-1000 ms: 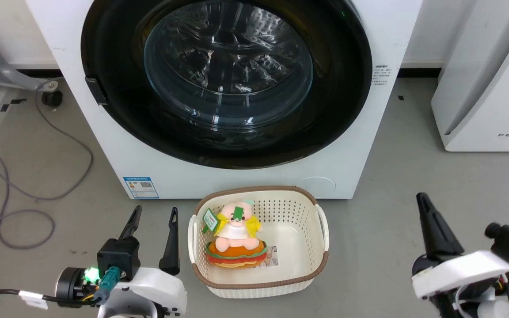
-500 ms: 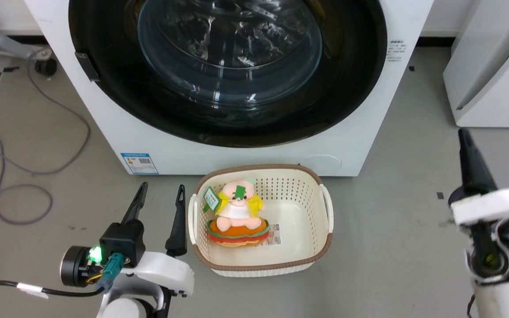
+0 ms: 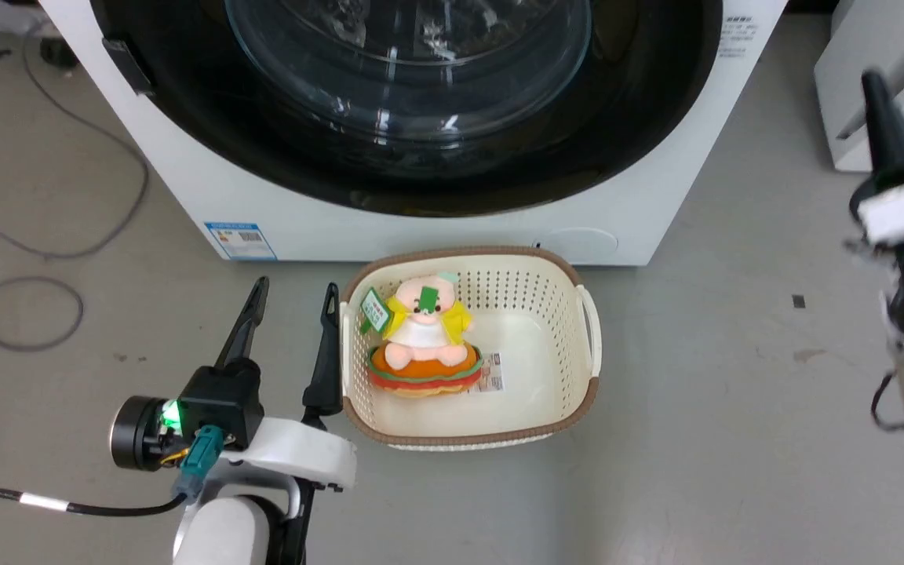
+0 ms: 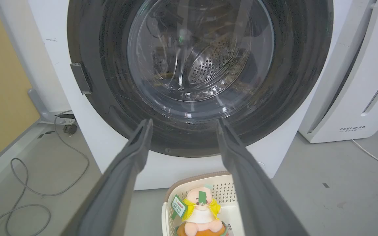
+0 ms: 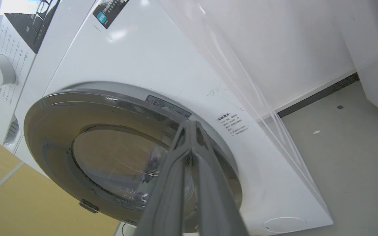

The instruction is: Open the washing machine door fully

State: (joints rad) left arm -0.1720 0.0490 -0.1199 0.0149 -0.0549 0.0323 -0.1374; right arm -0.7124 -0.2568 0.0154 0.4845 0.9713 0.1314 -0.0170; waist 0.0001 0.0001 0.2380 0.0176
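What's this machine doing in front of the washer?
A two-armed robot faces a washing machine whose round black door looks closed. Its left gripper is open, low beside a basket holding a plush toy. Its right gripper is shut, raised off to the right, holding nothing.

— Looked like what underfoot?
— Was grey floor [image 3: 695, 408], smooth, marked with small dark spots.
— Carried what?
— Bore the washing machine [image 3: 303, 235] at the back, a cream basket [image 3: 468, 438] just before it, loose grey cables [image 3: 81, 314] at left, a white appliance [image 3: 840, 78] at right.
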